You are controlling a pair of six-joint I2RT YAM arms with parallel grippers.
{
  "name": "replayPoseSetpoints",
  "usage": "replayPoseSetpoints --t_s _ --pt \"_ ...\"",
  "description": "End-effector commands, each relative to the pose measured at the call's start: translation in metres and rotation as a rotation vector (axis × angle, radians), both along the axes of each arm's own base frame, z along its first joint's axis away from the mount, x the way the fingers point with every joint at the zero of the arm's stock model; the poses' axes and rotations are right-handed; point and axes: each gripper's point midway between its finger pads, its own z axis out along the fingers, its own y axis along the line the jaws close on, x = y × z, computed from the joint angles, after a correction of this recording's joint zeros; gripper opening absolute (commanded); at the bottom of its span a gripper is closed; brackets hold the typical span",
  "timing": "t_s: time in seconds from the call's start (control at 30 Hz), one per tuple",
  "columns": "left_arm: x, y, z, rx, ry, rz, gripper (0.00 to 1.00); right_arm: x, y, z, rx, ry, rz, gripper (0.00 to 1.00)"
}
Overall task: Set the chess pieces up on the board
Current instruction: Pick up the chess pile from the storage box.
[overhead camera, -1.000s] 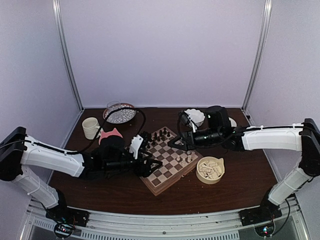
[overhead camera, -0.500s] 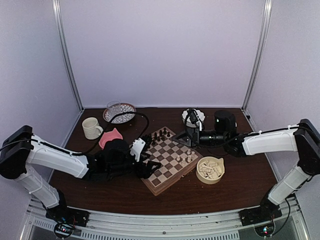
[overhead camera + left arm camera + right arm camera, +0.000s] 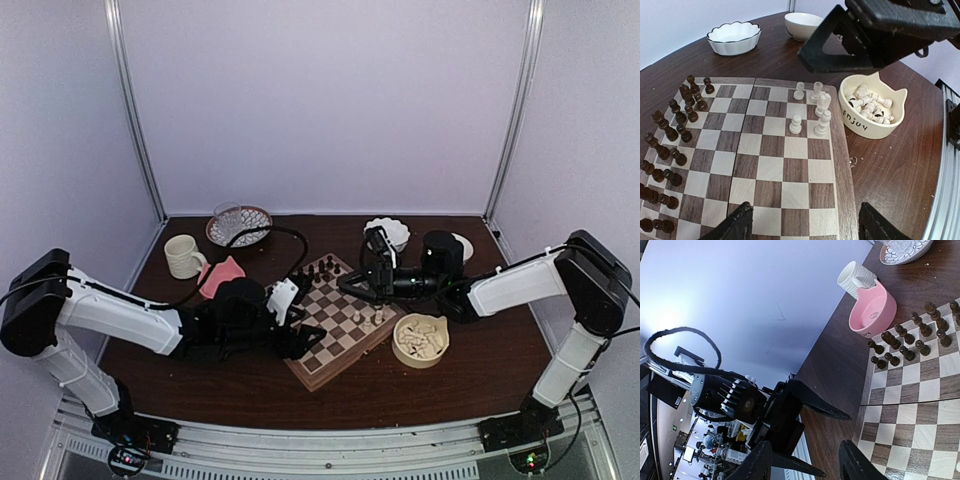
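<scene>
Five small cream-white chess pieces [image 3: 796,124] stand on square wooden checkered board [image 3: 770,167], on side by bowl, same spots as before. Since half second ago, right black two-finger gripper [image 3: 805,460] slid bit further over board; fingers partly open, nothing held. Also left black gripper [image 3: 805,215] crept further onto board edge; fingers apart, empty. More cream pieces lie in one cream cat-shaped bowl [image 3: 862,125] beside board. Many dark brown chess pieces [image 3: 684,134] fill other side.

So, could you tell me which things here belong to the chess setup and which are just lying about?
For the job: board, cream chess pieces, cream bowl holding more, dark pieces.
Lying about: pink bowl, mug, scalloped bowl, white bowl, patterned plate.
</scene>
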Motion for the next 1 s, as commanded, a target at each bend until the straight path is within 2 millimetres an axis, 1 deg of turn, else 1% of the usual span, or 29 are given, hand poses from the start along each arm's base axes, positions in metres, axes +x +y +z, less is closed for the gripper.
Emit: replayPoseSetpoints --t_s 0.0,0.17,0.23,0.27,0.4,0.53,0.67,0.7,0.77,0.8,0.83,0.9,0.97 --pt "-0.003 -0.011 0.008 -0.021 -0.007 -0.037 0.73 0.002 -0.006 0.016 0.063 -0.030 0.004 0.49" --pt "-0.004 -0.014 0.006 -0.017 0.011 -0.044 0.72 0.008 -0.014 0.017 0.051 -0.046 -0.025 0.49" --pt "-0.006 -0.014 0.007 -0.026 0.010 -0.046 0.72 0.014 -0.021 0.013 0.014 -0.079 -0.060 0.49" --pt "-0.007 -0.014 0.008 -0.029 0.006 -0.046 0.72 0.017 -0.025 0.006 -0.021 -0.078 -0.080 0.50" --pt "-0.008 -0.014 0.009 -0.029 0.000 -0.043 0.72 0.030 -0.046 -0.002 -0.133 -0.136 -0.175 0.52" --pt "-0.007 -0.014 0.008 -0.027 0.003 -0.039 0.72 0.038 -0.071 -0.009 -0.274 -0.201 -0.288 0.57" --pt "-0.010 -0.016 0.007 -0.032 0.015 -0.049 0.72 0.044 -0.094 -0.008 -0.301 -0.205 -0.369 0.61" --pt "-0.011 -0.017 0.007 -0.033 0.016 -0.050 0.72 0.046 -0.102 -0.011 -0.307 -0.187 -0.398 0.66" --pt "-0.012 -0.018 0.008 -0.034 0.018 -0.054 0.72 0.051 -0.121 -0.018 -0.323 -0.144 -0.465 0.85" --pt "-0.012 -0.018 0.008 -0.036 0.017 -0.055 0.72 0.052 -0.130 -0.022 -0.324 -0.121 -0.495 0.96" --pt "-0.013 -0.018 0.008 -0.036 0.017 -0.057 0.72 0.051 -0.136 -0.020 -0.305 -0.114 -0.510 0.99" --pt "-0.013 -0.018 0.009 -0.034 0.010 -0.060 0.72 0.048 -0.146 -0.018 -0.290 -0.087 -0.517 1.00" --pt "-0.013 -0.018 0.011 -0.028 -0.003 -0.057 0.72 0.042 -0.152 -0.015 -0.337 -0.088 -0.505 1.00"
